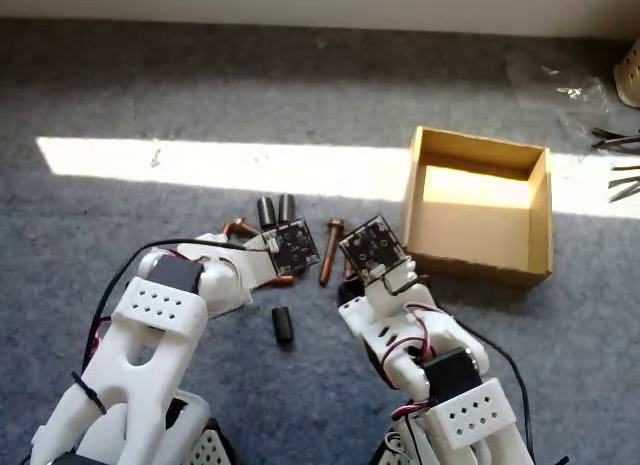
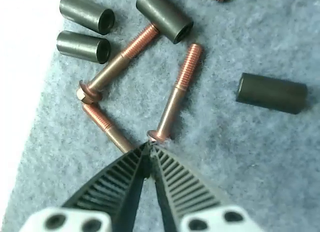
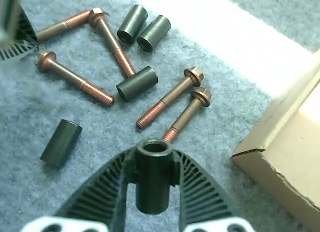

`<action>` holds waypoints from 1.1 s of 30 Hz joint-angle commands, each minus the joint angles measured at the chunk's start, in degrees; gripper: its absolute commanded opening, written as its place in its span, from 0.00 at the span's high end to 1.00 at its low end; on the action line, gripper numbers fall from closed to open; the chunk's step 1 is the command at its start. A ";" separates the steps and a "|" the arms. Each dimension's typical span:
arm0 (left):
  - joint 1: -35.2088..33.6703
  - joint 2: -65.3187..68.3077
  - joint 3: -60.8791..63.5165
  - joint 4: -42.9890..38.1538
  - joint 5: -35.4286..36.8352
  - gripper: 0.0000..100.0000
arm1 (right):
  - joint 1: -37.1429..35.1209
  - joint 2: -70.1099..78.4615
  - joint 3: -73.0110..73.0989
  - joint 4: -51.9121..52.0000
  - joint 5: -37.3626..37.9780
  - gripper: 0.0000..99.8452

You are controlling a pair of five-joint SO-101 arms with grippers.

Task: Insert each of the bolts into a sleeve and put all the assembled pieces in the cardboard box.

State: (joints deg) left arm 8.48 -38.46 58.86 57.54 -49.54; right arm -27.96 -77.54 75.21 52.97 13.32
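The right tool (image 3: pixel 152 163) is closed on a dark sleeve (image 3: pixel 151 187), held bore-up over the table (image 3: pixel 30 192), with the cardboard box (image 3: pixel 287 157) near it. The left tool (image 2: pixel 150 151) has its tips pressed together right at the head of a copper bolt (image 2: pixel 175 95). Whether they pinch the flange or merely touch it I cannot tell.

That is the weak spot. A hold on the head's rim alone would let the bolt swing or drop when lifted, and closed tips nudging forward would roll it toward the loose sleeve (image 2: pixel 271 93). A second bolt (image 2: pixel 106 128) lies just beside the tips and could be snagged too. A tilted bolt would jam its thread at the held sleeve's mouth.
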 commanded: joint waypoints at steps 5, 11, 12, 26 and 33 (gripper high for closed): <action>1.19 -0.22 -0.13 0.09 -0.88 0.99 | 0.75 -0.92 -0.48 -1.63 -0.44 0.99; 4.62 -0.22 3.12 -1.32 -11.34 0.95 | 0.75 -0.92 -0.48 -1.63 -0.35 0.99; 4.79 -0.22 3.65 -2.46 -11.78 0.93 | 0.75 -0.92 -0.48 -1.63 -0.35 0.99; 4.18 -0.13 4.53 -12.22 -12.92 0.85 | 0.84 -0.92 -0.48 -1.54 -0.35 0.99; 2.59 0.22 4.88 -13.19 -15.47 0.84 | 0.84 -0.92 -0.48 -1.54 -0.35 0.99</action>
State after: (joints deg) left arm 12.18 -38.46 63.78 45.14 -62.55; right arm -27.96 -77.54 75.21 52.97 13.32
